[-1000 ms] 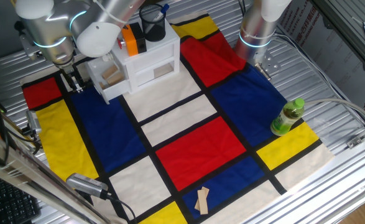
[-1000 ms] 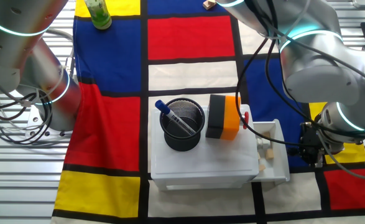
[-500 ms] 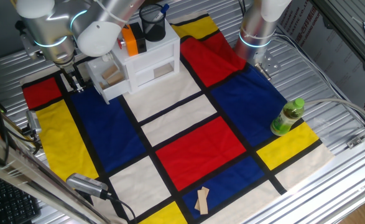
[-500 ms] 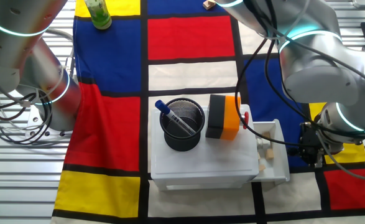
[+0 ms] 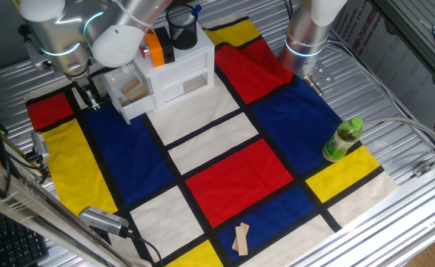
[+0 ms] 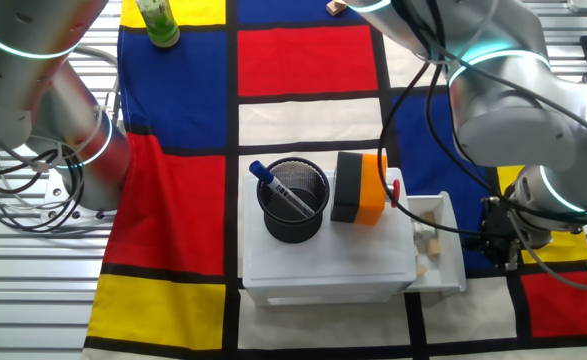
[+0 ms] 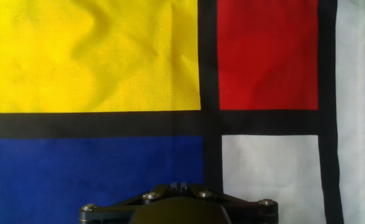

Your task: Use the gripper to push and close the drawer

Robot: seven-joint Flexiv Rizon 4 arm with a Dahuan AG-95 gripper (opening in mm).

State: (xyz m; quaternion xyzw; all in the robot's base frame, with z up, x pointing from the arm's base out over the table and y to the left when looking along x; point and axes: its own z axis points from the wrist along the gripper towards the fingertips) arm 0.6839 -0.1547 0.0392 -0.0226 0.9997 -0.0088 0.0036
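Note:
The white drawer stands pulled out of the left side of the white mini cabinet, with tan wooden pieces inside. In the other fixed view the drawer juts out to the right of the cabinet. My black gripper hangs low over the cloth just beyond the drawer's outer end, also seen in the other fixed view. I cannot tell whether it touches the drawer. In the hand view the gripper has its fingertips pressed together, empty, above the cloth.
A black mesh pen cup and an orange-and-black block sit on the cabinet top. The second silver arm stands at the back right. A green bottle and loose wooden pieces lie on the colored cloth.

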